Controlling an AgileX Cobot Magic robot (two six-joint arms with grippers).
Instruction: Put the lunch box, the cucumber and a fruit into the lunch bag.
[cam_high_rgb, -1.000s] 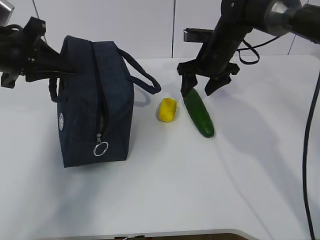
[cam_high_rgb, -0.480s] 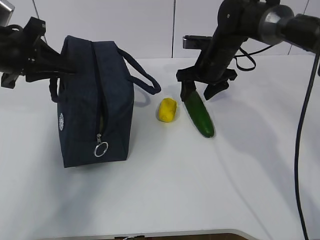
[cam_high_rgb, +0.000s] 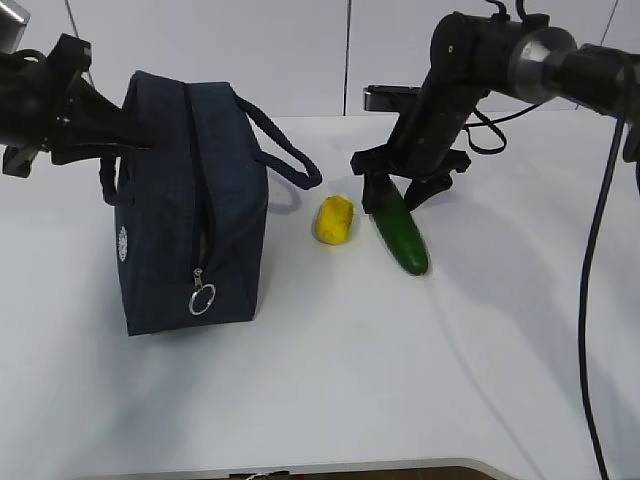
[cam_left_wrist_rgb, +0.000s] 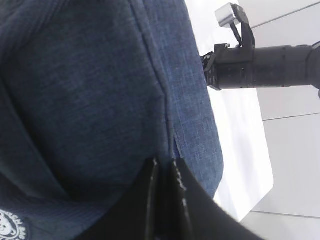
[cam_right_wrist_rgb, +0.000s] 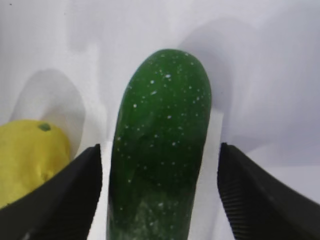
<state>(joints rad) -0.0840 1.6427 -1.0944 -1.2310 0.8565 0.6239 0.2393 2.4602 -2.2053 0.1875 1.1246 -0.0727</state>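
Now | cucumber (cam_right_wrist_rgb: 160, 150) dark green, white-speckled | right jaws spread astride it | left jaws clenched on lunch bag (cam_high_rgb: 190, 200)

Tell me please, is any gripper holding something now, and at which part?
The left gripper is shut on the lunch bag, pinching its fabric side. The right gripper is open astride the cucumber, not gripping.
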